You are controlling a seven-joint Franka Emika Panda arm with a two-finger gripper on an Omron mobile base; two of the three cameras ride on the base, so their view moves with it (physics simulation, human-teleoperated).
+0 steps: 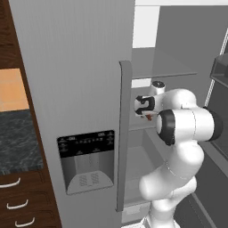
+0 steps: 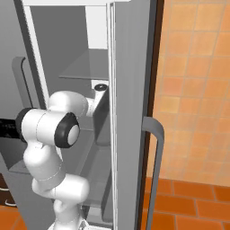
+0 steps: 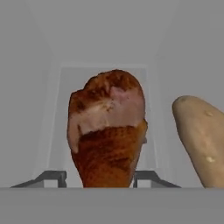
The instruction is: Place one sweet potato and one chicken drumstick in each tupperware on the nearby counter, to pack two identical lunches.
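The gripper (image 3: 99, 183) is reaching into the fridge (image 1: 75, 89), fingers (image 3: 52, 177) flanking the drumstick (image 3: 107, 131); whether they are clamping it, I cannot tell. The drumstick risks slipping sideways and nudging the potato (image 3: 200, 140) at 3 o'clock.

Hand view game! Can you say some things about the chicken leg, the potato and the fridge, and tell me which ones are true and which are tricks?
1. The chicken leg sits between the two finger tips of the gripper. True.
2. The potato is on the left of the chicken leg. False: it is on the right in the hand view.
3. The arm reaches into an open fridge. True.
4. The chicken leg is green. False: it is reddish-brown with a paler patch.
5. The potato is stacked on top of the chicken leg. False: it lies beside it, with a gap between.
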